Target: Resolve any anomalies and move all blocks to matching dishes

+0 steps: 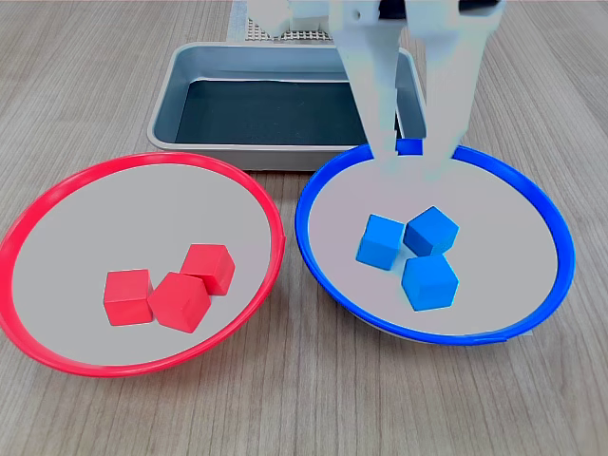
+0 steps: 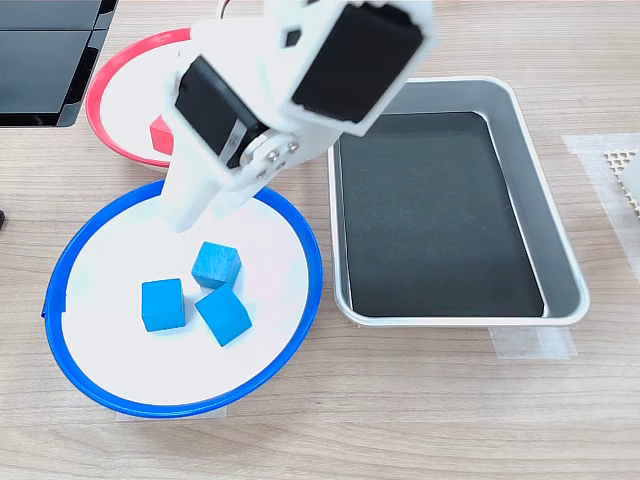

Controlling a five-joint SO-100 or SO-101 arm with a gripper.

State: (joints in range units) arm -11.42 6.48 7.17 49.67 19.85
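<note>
Your gripper (image 1: 410, 169) hangs over the far rim of the blue-rimmed dish (image 1: 313, 185), jaws spread apart, nothing between them; in the second exterior view the gripper (image 2: 205, 208) sits over that dish's edge nearest the red-rimmed dish (image 2: 100, 125). Three blue blocks lie inside the blue-rimmed dish, bunched near its middle: one (image 1: 382, 241) toward the first exterior view's left, one (image 1: 432, 231) just beside it on the right, one (image 1: 428, 282) nearer the camera, all close or touching. In the second exterior view the same three show as (image 2: 216, 265), (image 2: 162, 304) and (image 2: 222, 315). Three red blocks sit in the red-rimmed dish (image 1: 28, 223), clustered toward its near side in the first exterior view: (image 1: 128, 297), (image 1: 179, 301), (image 1: 208, 268), touching one another. The arm hides most of that dish in the second exterior view. The grey tray (image 1: 166, 104) stands on the desk (image 1: 95, 57) behind both dishes, dark floor bare. The two dishes sit side by side, rims almost meeting.
</note>
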